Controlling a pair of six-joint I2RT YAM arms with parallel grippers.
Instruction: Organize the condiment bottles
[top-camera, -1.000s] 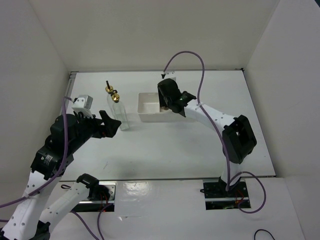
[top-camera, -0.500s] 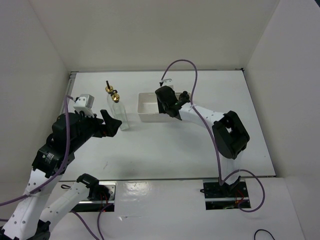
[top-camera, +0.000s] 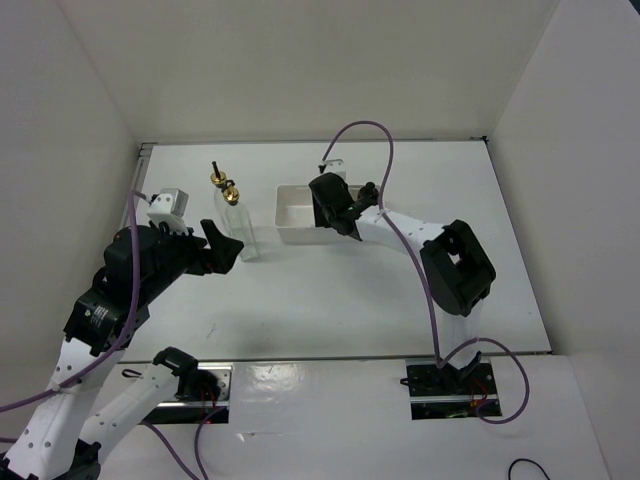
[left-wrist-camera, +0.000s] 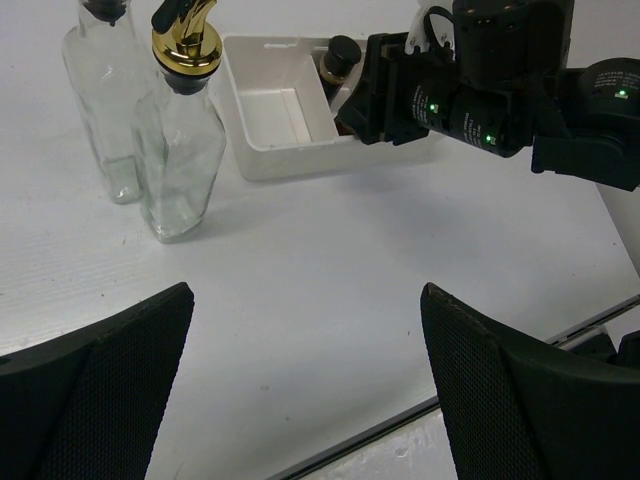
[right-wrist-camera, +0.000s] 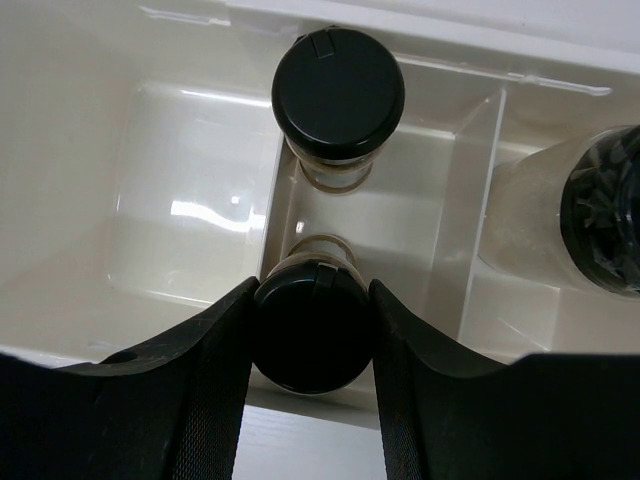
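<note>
**Right pincer grips a dark jar in the tray**

My right pincer (right-wrist-camera: 312, 335) is clamped on the black cap of the near dark jar (right-wrist-camera: 313, 318). Its fingers (right-wrist-camera: 215, 375) press on both sides of the cap. This jar stands in the middle part of the white tray (right-wrist-camera: 190, 110), at the near end. The far dark jar (right-wrist-camera: 338, 92) stands in the same middle part, just behind it. The two do not seem to touch. The whitish jar (right-wrist-camera: 590, 205) has a black cap too, and it stands in the part of the tray to the right.

My left pincer (left-wrist-camera: 305, 385) is wide apart and holds nothing. It hangs over the white surface (left-wrist-camera: 330, 260), near the two tall bottles. The front glass bottle (left-wrist-camera: 180, 160) has a shiny gold top. The back glass bottle (left-wrist-camera: 100, 120) stands just beside it, on its left in the left wrist view. Both stand upright on the surface, to the left of the tray and outside it.

I cannot read any writing on the jars or bottles. Small green lights glow on the right arm (left-wrist-camera: 480, 100).
</note>
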